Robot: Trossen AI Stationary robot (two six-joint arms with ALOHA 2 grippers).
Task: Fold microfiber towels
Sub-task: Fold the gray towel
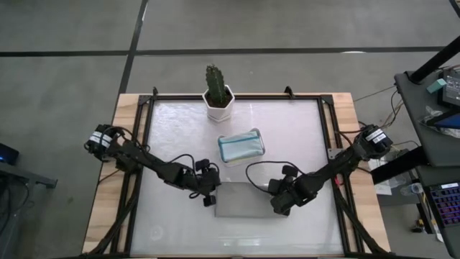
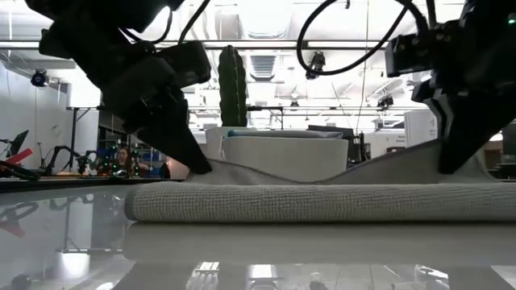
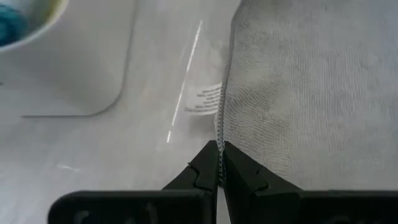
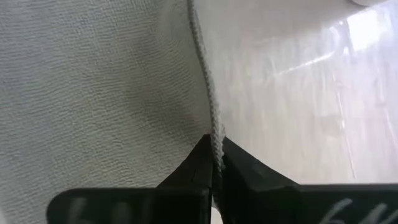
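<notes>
A grey microfiber towel [image 1: 244,201] lies on the white table between my two grippers. In the low view it shows as a doubled-over band [image 2: 306,201] with a rounded fold toward the near side. My left gripper [image 1: 209,196] is shut on its far edge near the left corner, and my right gripper [image 1: 279,205] is shut on its far edge near the right corner. Folded pale teal and blue towels lie in the white tray [image 1: 241,147] behind it. My left gripper pinches the grey towel's stitched far edge near its left end [image 3: 219,146] between its two fingers, which slant down from the left. That edge is raised a little above the table [image 2: 211,167]; the rest lies on the table. My right gripper pinches the towel's stitched far edge near its right end [image 4: 216,144] between its two fingers, which slant down from the right. The upper layer rises toward the fingers [image 2: 419,157]; the rest lies on the table.
A cactus in a white pot [image 1: 218,95] stands at the table's far middle, with the white tray just in front of it. A white care label [image 3: 204,101] sticks out at the towel's far edge. Black frame rails [image 1: 147,144] run along the table's sides.
</notes>
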